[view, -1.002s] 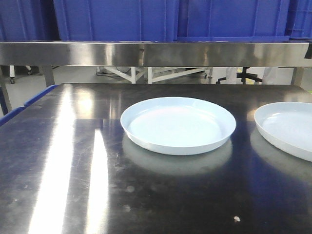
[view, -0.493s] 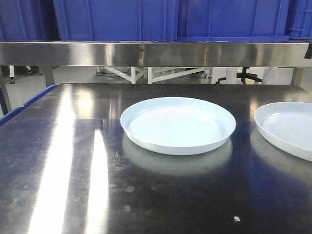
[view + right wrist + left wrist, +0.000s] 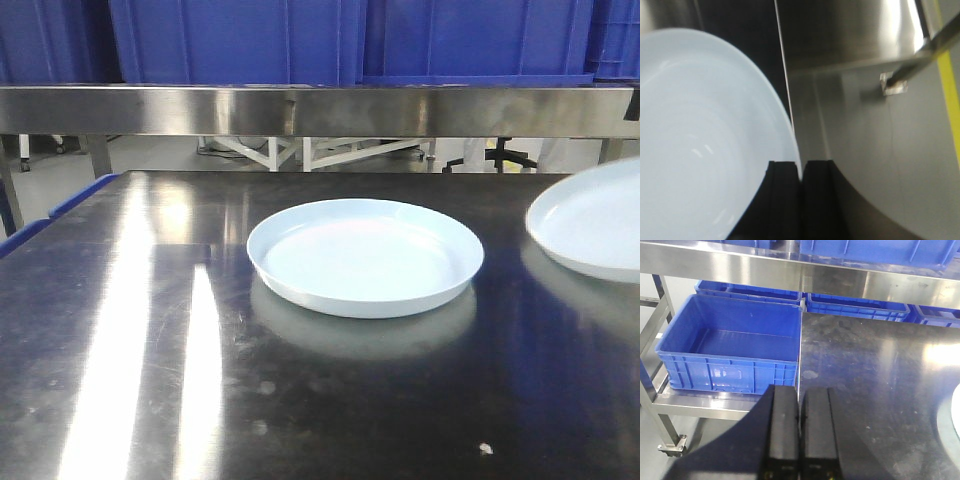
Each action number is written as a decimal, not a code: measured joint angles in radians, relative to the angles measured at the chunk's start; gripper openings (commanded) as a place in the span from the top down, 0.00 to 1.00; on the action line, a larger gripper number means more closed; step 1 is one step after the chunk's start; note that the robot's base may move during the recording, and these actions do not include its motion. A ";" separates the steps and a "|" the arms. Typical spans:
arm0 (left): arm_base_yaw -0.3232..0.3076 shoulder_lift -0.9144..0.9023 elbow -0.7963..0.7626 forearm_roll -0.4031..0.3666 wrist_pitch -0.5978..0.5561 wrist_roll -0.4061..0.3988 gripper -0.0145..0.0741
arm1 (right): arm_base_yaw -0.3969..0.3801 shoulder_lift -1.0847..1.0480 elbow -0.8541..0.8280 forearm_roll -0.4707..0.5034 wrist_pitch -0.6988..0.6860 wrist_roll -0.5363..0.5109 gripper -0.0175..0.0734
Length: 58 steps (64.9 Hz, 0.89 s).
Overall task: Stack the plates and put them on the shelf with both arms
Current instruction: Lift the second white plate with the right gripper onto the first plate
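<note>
Pinching the rim of a glossy pale-bluish plate (image 3: 700,140), the right claw (image 3: 801,167) holds it tilted; left claw (image 3: 800,392) clenched empty.

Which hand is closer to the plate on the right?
Right. The right hand pinches that plate by its rim; the left hand is shut and empty over the table's left edge, beside a blue bin.

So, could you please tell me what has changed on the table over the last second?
The right-hand plate has risen off the table, its rim clamped in the right gripper. The middle plate has stayed where it was.
</note>
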 measured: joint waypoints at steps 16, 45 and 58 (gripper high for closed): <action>0.000 0.000 0.000 0.000 0.000 0.000 0.73 | 0.042 -0.105 -0.056 0.026 0.032 -0.002 0.75; 0.000 0.000 0.000 0.000 0.000 0.000 0.73 | 0.383 -0.089 -0.060 0.051 -0.075 -0.002 0.75; 0.000 0.000 0.000 0.000 0.000 0.000 0.73 | 0.491 0.002 -0.108 0.051 -0.097 -0.004 0.75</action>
